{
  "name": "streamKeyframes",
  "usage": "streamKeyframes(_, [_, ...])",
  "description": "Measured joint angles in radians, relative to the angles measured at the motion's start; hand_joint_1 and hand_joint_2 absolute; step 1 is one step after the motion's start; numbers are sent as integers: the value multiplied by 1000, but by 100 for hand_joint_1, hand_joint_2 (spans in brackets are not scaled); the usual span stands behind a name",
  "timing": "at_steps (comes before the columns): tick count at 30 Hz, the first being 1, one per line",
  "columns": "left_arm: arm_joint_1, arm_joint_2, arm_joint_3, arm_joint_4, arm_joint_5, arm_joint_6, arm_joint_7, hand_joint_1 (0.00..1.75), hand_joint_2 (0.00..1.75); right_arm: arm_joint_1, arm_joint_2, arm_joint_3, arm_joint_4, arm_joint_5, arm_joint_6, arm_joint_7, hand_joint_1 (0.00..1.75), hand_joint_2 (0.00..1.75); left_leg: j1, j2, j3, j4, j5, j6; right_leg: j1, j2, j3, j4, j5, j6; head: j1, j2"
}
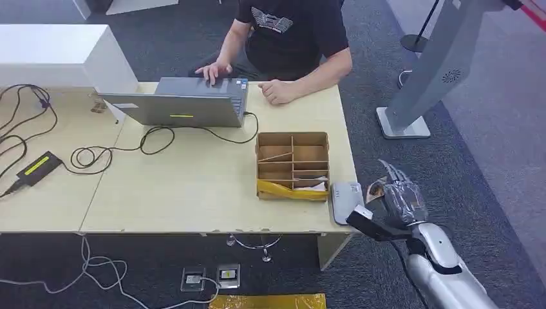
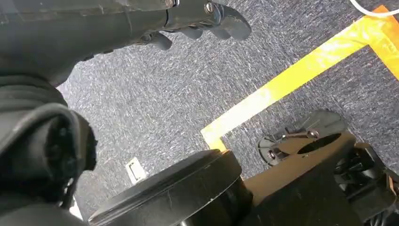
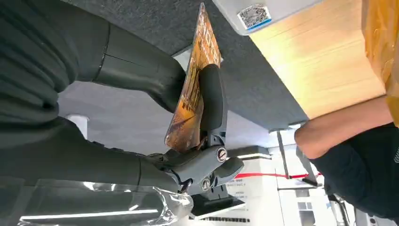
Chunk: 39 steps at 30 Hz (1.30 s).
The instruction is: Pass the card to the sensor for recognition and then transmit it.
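**Fingers pinch card beside counter corner**

Fingers (image 3: 211, 101) of the right hand (image 1: 400, 198) press an orange-brown printed card (image 3: 192, 94) against the thick grey thumb, so the card is held on edge between them. From the head view, the right hand sits just off the counter's right front corner, with the card (image 1: 375, 190) showing as a small tan piece at the fingers, near the grey sensor (image 1: 346, 199). The sensor lies flat on the counter (image 1: 187, 193) at that corner, and its label with a square code is visible from the right wrist (image 3: 254, 16).

The left hand (image 2: 197, 23) hangs above grey carpet marked with yellow tape (image 2: 291, 75); its fingers are open and hold nothing.

Farther along the counter, just beside the sensor, stands a cardboard divider box (image 1: 293, 164) with several compartments and yellow tape along its front wall. Beyond it, an open grey laptop (image 1: 183, 103) has a black cable looping across the counter. A black device with a green strip (image 1: 37, 167) lies at the left side. At the far edge sits a person (image 1: 290, 38) in a black shirt, 1 hand on the laptop keyboard, the other resting on the counter. A grey stand (image 1: 425, 77) rises from the carpet to the right.
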Motion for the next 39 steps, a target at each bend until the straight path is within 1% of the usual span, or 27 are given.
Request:
streamKeyframes(4, [2, 0, 0, 0, 0, -1, -11, 0, 0, 8, 6, 0, -5, -3, 2, -2, 175, 175, 0, 0, 0, 0, 0, 0, 0, 0, 0, 0, 0, 0, 0, 0])
streamKeyframes(7, [2, 0, 0, 0, 0, -1, -12, 0, 0, 9, 6, 0, -3, -20, 2, -17, 175, 175, 0, 0, 0, 0, 0, 0, 0, 0, 0, 0, 0, 0, 0, 0])
streamKeyframes(19, [4, 1, 0, 0, -5, 0, -12, 0, 0, 11, 7, 0, 64, -53, 2, -34, 175, 175, 0, 0, 0, 0, 0, 0, 0, 0, 0, 0, 0, 0, -1, 0])
streamKeyframes(22, [4, 2, 0, 0, -13, 0, -12, 0, 0, 11, 7, 0, 98, -73, -3, -31, 175, 175, 0, 0, 0, 0, 0, 0, 0, 0, 0, 0, 0, 0, 0, 0])
streamKeyframes(27, [2, 8, 0, 0, -25, -4, -13, 0, 0, 15, 7, 0, 176, -122, -31, -73, 175, 175, 0, 0, 0, 0, 0, 0, 0, 0, -1, 0, 0, 0, 0, 0])
streamKeyframes(31, [-2, 9, 0, 0, -34, -6, -19, 0, 0, 13, 14, 0, 223, -137, -34, -93, 175, 175, 0, 0, 0, 0, 0, 0, 0, 0, -1, 0, 0, 0, 0, 0])
streamKeyframes(36, [-7, 9, -6, 0, -53, -18, -20, 0, 0, 3, 23, 0, 267, -148, -52, -100, 175, 175, 0, 0, 0, 0, 0, 0, 0, 0, 0, 0, 0, 0, -1, 0])
streamKeyframes(39, [-9, 7, -7, 0, -64, -18, -20, 0, 0, -7, 19, 0, 277, -150, -53, -90, 175, 175, 0, 0, 0, 0, 0, 0, 0, 0, 0, 0, 0, 0, 0, 0])
